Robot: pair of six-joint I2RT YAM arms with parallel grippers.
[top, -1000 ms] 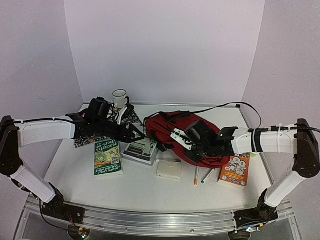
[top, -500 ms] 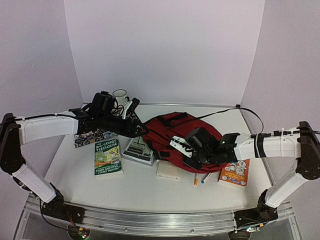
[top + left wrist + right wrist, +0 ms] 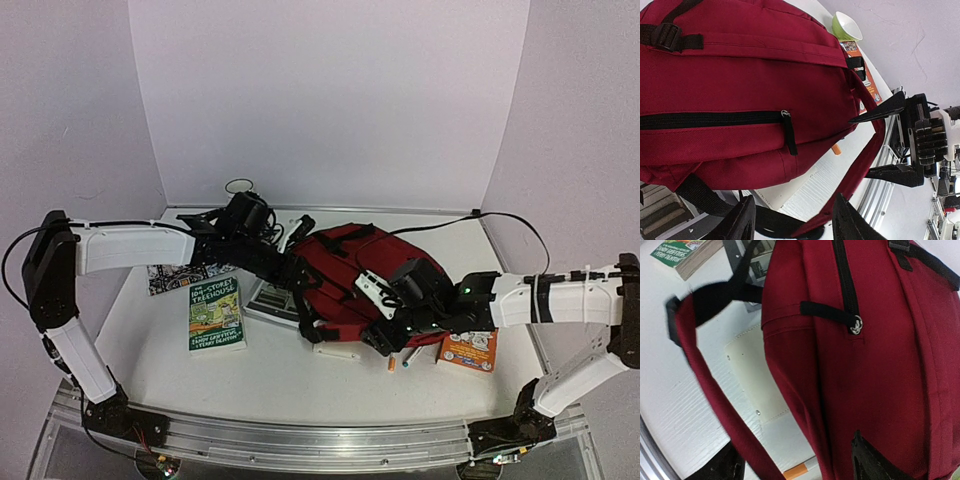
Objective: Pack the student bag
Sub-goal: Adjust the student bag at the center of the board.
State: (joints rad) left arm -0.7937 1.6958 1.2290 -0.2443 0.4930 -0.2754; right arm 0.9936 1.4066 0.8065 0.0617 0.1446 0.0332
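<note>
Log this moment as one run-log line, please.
dark red fabric backpack: pocket zipped | left hand: open at backpack | right hand: open at backpack

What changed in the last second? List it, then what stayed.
The left gripper reached right to the left end of the student bag. The right gripper drew back toward the table's front edge. The bag slid forward and now covers most of the flat cream case. Both sets of jaws stand open. The Treehouse book, orange book and pens stayed put.
</note>
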